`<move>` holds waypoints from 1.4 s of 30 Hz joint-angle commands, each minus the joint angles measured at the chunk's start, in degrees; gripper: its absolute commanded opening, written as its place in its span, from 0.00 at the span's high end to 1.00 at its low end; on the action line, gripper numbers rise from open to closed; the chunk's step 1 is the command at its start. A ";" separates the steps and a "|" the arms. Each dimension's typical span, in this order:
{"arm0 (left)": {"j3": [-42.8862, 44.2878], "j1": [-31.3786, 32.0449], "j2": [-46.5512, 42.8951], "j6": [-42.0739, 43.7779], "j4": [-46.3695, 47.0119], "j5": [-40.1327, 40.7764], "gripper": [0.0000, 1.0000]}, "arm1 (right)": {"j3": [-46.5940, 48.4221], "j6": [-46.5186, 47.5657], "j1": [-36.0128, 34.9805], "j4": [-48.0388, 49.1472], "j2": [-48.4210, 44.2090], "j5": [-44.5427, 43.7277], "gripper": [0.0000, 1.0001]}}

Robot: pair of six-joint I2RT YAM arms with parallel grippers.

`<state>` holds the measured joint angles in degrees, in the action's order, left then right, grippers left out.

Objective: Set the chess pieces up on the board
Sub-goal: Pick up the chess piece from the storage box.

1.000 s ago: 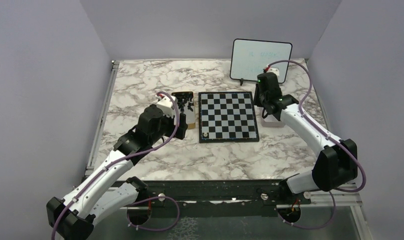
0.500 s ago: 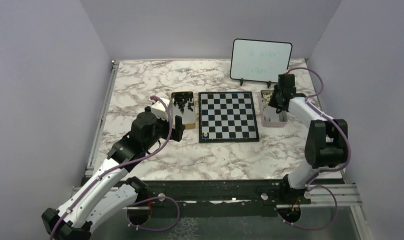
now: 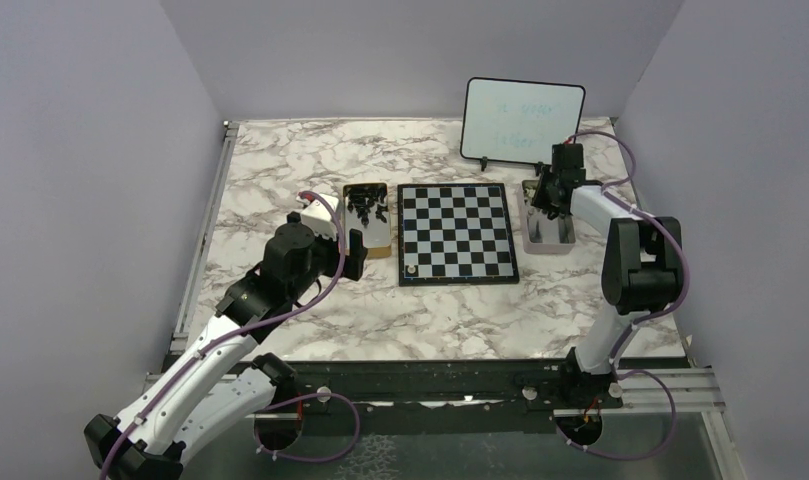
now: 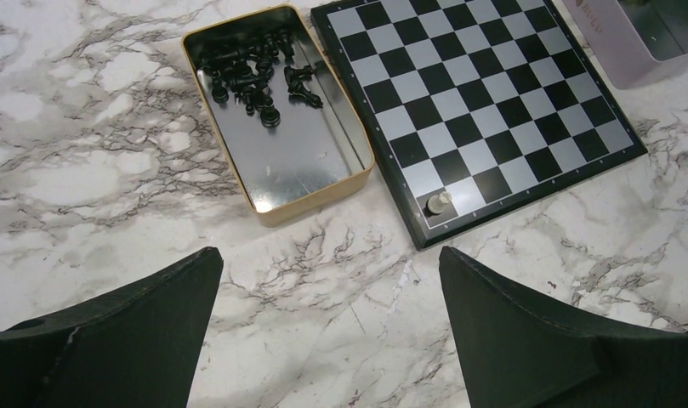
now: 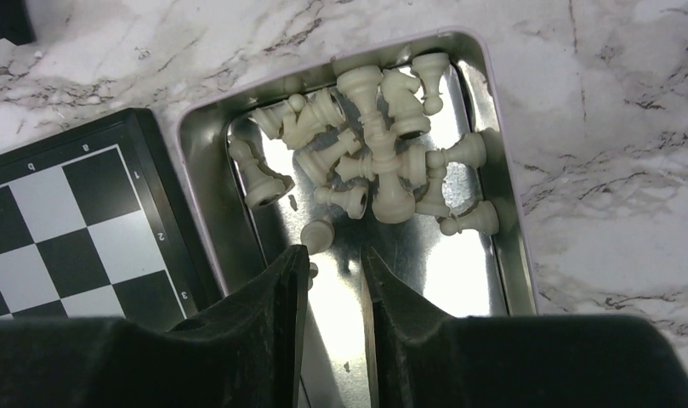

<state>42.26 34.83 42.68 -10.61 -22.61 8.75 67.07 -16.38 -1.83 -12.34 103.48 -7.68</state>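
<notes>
Reaching forward, my right gripper (image 5: 333, 265) hangs inside the tray (image 5: 202, 183) of chess pieces (image 5: 378, 161), fingers narrowly parted and empty; my left gripper (image 4: 330, 285) hovers wide open.

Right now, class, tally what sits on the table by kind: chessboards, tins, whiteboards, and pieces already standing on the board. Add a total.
1 board
2 tins: gold tin, pink tin
1 whiteboard
1 piece on the board, cream
Total: 5
</notes>
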 commanded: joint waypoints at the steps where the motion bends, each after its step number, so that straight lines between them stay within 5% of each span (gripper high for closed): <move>1: -0.38 -0.29 -0.30 -0.09 0.82 1.87 0.01 | 2.14 0.91 0.56 2.46 1.36 2.57 0.66; 22: -0.51 -0.29 -1.02 -0.14 0.81 1.57 0.01 | 4.27 2.38 0.52 0.80 4.79 3.36 0.74; 42: -0.60 -0.29 -1.63 -0.11 1.25 0.35 0.01 | 7.35 2.50 0.51 -4.92 6.38 3.78 0.71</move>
<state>42.24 34.83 41.67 -10.63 -22.59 9.45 72.73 -14.52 -1.65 -15.40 108.71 -4.80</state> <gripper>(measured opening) 0.990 0.292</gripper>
